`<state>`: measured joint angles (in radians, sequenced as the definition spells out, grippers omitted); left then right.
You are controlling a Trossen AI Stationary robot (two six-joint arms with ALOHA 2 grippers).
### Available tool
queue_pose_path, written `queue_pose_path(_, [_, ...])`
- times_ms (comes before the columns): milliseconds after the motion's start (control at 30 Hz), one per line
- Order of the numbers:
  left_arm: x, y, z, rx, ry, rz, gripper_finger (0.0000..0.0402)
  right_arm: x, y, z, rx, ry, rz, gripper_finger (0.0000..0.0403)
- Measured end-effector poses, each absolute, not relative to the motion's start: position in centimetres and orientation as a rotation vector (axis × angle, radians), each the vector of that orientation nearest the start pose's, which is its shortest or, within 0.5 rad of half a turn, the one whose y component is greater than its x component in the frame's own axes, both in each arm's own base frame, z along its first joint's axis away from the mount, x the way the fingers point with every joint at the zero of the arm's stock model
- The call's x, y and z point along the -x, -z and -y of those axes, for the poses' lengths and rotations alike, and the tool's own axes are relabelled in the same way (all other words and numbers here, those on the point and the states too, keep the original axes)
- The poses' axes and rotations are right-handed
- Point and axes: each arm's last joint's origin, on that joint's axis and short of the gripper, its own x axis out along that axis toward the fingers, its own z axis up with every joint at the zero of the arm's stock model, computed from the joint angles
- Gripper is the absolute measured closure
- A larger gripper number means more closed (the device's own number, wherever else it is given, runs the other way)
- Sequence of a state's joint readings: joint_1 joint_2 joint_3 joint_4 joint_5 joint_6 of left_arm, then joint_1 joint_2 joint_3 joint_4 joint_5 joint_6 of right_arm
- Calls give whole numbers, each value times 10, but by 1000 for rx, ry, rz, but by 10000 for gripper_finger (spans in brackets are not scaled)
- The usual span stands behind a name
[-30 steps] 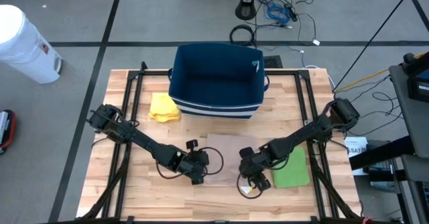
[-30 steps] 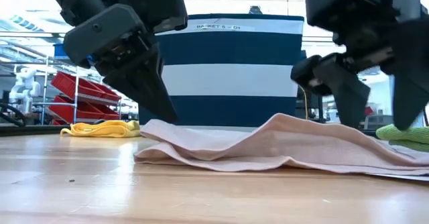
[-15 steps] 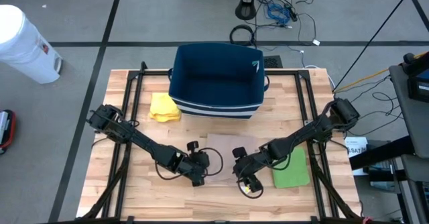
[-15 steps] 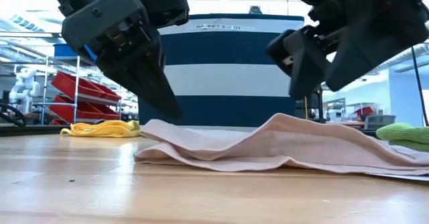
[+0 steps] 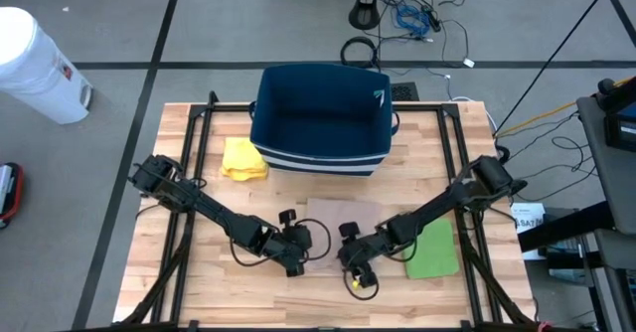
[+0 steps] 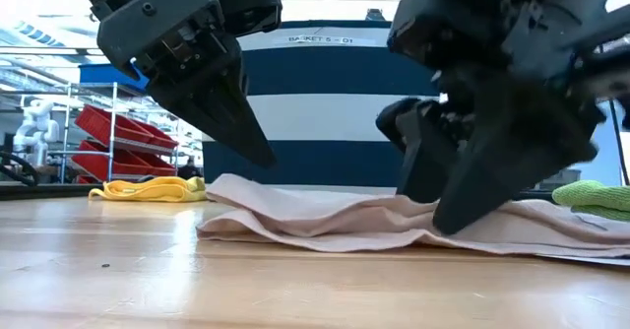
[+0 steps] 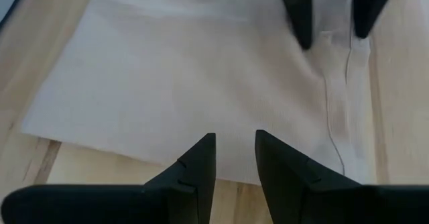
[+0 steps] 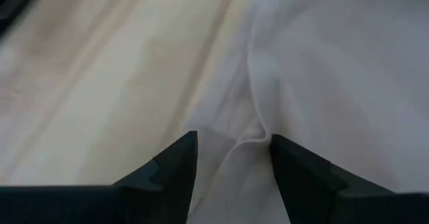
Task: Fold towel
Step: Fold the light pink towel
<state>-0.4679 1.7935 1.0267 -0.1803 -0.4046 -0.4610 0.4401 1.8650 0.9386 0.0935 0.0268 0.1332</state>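
A beige towel [image 5: 343, 216] lies loosely folded and rumpled on the wooden table, in front of the navy basket. My left gripper [image 5: 295, 260] hovers just above the towel's left near part [image 7: 167, 83]. Its fingers stand a narrow gap apart, and in the low view its tips [image 6: 262, 158] are clear of the cloth. My right gripper [image 5: 351, 264] is open and down at the towel's near edge [image 6: 325, 221]. A raised crease [image 8: 249, 140] runs between its fingers. My right gripper [image 8: 231, 158] comes at the towel from above, slanting toward the table's left, with its fingertips [image 6: 445, 221] set down on the rumpled cloth near the near edge. The crease [image 8: 258, 131] stands between the open fingers, unpinched. The towel lies on the table.
The striped navy basket [image 5: 323, 118] stands at the table's far middle, with a yellow cloth [image 5: 243, 160] to its left. A green cloth [image 5: 433, 252] lies right of the towel, beside the right arm. Bare wood [image 5: 199, 282] shows at the near left.
My right gripper has moved toward the table's left and down, tipping over, from above the towel's right part onto its near middle. The hump of cloth there now shows lower, behind the fingers.
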Motion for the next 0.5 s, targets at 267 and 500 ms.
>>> queue_pose_path(267, [-319,-158,149,28,-134,-839,290,-325,-110,-153,132,-229,-842,225])
queue_pose_path(500, [-320,-158,149,27,-132,-836,290,-321,-108,-162,218,-195,-827,296])
